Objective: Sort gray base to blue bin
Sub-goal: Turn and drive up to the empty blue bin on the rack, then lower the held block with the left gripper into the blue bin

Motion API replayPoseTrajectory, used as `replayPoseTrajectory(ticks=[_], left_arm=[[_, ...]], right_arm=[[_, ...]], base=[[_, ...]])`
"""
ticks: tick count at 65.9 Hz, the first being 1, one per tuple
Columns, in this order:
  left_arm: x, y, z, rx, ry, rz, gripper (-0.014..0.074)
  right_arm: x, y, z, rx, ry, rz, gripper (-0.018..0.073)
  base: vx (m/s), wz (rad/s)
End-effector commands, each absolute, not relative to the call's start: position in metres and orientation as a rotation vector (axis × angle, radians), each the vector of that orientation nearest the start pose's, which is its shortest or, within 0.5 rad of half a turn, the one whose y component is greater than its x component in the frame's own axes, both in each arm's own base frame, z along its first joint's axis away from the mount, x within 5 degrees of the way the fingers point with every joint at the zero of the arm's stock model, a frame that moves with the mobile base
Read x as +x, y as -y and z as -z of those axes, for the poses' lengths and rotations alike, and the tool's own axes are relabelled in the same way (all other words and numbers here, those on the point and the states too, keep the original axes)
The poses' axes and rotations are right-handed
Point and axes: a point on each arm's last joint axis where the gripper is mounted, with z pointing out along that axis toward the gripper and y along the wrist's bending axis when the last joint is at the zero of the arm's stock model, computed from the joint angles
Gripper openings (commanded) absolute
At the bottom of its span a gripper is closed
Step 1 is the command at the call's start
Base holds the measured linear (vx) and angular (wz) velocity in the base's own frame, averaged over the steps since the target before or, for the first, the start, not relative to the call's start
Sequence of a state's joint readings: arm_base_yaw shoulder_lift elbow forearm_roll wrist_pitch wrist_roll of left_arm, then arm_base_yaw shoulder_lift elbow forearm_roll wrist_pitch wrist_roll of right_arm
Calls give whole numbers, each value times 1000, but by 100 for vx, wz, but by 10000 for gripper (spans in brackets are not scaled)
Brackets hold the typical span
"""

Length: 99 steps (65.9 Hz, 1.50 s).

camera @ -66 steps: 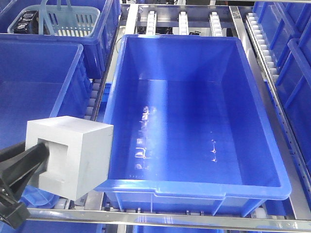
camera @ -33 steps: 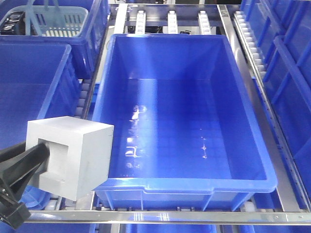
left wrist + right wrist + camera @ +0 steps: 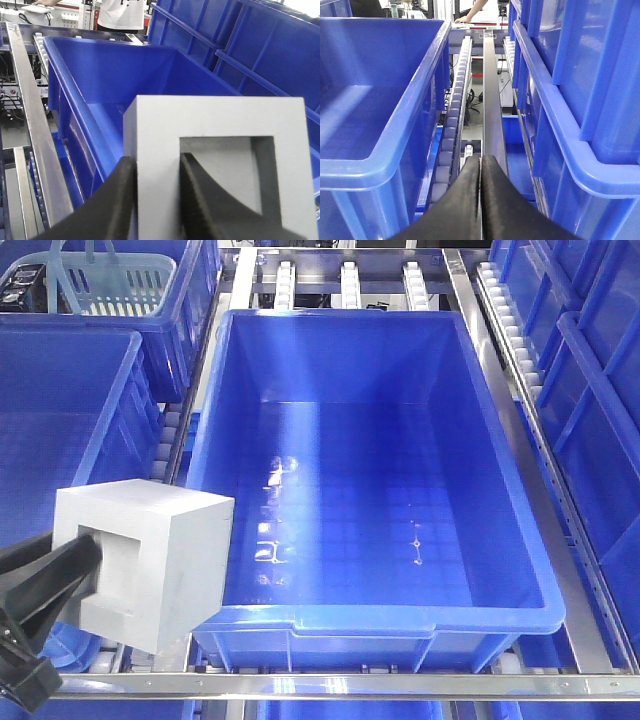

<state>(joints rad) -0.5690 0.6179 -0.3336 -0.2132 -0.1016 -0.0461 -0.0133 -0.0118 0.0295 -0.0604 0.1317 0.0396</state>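
While left gripper [image 3: 156, 170] pinches gray base [image 3: 160, 540] by its recess wall, it hangs just outside near-left corner of blue bin [image 3: 400, 618]; right gripper [image 3: 480, 167] closed, empty

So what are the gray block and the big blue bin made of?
The gray block looks like matte plastic or dense foam: dull, even faces, no shine. The blue bin looks like glossy molded plastic: light glints on its gridded floor.
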Motion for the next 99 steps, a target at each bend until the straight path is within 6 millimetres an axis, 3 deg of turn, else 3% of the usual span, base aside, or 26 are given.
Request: replayPoseTrajectory(ticks=[1, 38, 48, 58, 68, 81, 99], left_arm=[[114, 69, -303, 205, -1554, 632, -6], [114, 68, -310, 182, -1493, 640, -6], [121, 74, -335, 204, -1491, 642, -2], [150, 96, -365, 312, -1569, 577, 5], [190, 123, -375, 342, -1667, 560, 8], [242, 157, -368, 371, -1781, 538, 15], [307, 200, -340, 412, -1943, 508, 25]], right_arm=[[57, 1, -194, -9, -1563, 42, -9], [57, 1, -194, -10, -1563, 41, -9], [57, 1, -194, -10, -1563, 41, -9], [57, 1, -194, -10, -1563, 41, -9], [57, 1, -194, -10, -1563, 41, -9], [57, 1, -194, -10, -1563, 41, -9], [57, 1, -194, -10, -1563, 41, -9]], base=[[0, 0], [0, 0], [0, 0], [0, 0], [0, 0], [0, 0], [0, 0]])
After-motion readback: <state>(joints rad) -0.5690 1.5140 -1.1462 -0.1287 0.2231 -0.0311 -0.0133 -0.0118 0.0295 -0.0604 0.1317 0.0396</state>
